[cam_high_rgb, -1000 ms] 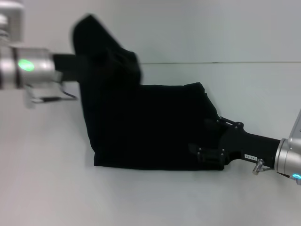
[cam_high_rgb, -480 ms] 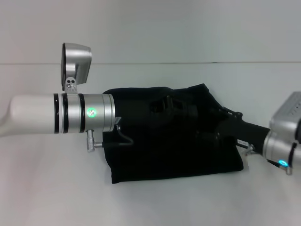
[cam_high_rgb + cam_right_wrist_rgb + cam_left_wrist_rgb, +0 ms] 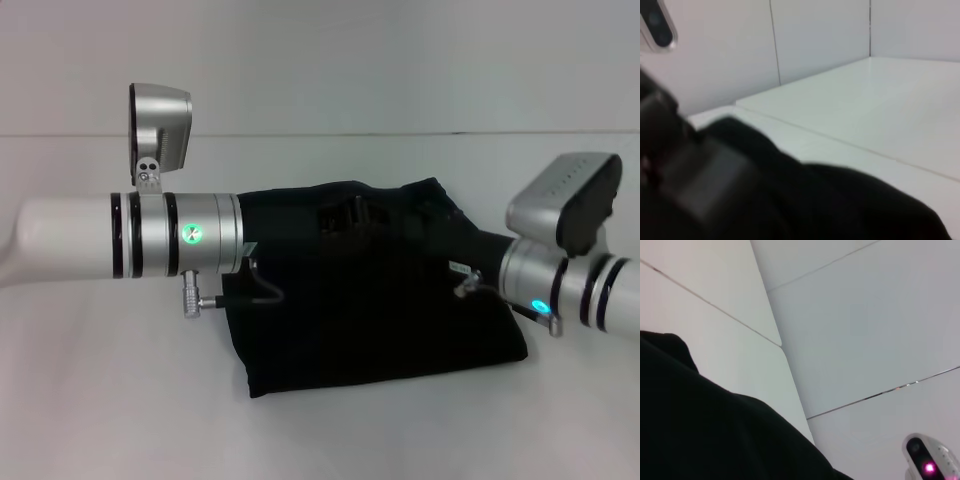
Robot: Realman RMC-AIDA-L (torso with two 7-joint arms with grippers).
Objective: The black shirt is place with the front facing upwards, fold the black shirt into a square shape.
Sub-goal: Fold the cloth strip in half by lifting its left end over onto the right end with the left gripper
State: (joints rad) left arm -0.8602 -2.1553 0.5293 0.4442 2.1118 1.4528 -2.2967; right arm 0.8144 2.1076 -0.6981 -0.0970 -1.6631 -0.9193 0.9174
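The black shirt [image 3: 380, 300] lies folded on the table [image 3: 100, 400], soft and limp; hold its edges. Both pincers' states: cannot tell.

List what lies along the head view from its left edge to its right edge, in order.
Left arm's white and silver forearm → black shirt, folded on the white table → right arm's silver wrist with its blue light. Both grippers are over the shirt, black on black, so their places are left out.
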